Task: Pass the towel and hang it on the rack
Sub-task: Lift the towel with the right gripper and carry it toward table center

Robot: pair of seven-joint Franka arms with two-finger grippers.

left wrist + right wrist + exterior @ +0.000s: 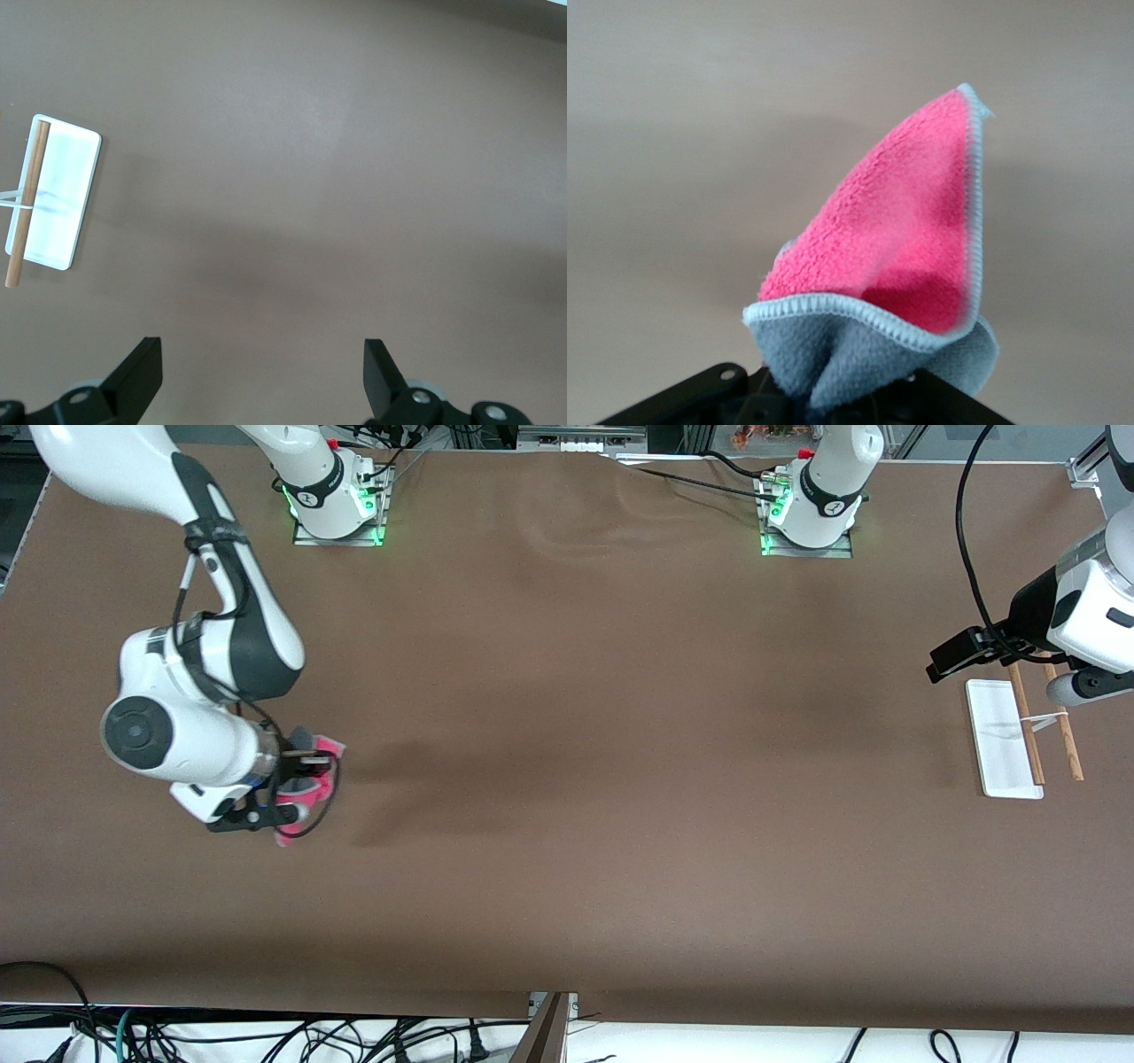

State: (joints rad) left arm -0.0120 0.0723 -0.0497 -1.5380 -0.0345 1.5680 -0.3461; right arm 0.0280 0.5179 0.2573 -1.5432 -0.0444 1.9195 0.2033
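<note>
- Right gripper (285, 795), over the table's (567, 779) right-arm end: I read the jaws as clamped on the towel (312, 779), bunched at the grey underside with the pink face hanging free, likely so a loose corner is there to hand over.
- Left gripper (262, 376) waits over the left-arm end, jaws spread wide on nothing, ready to receive.
- Rack (1028, 731) stands just beside it, rods bare, towel well apart.
</note>
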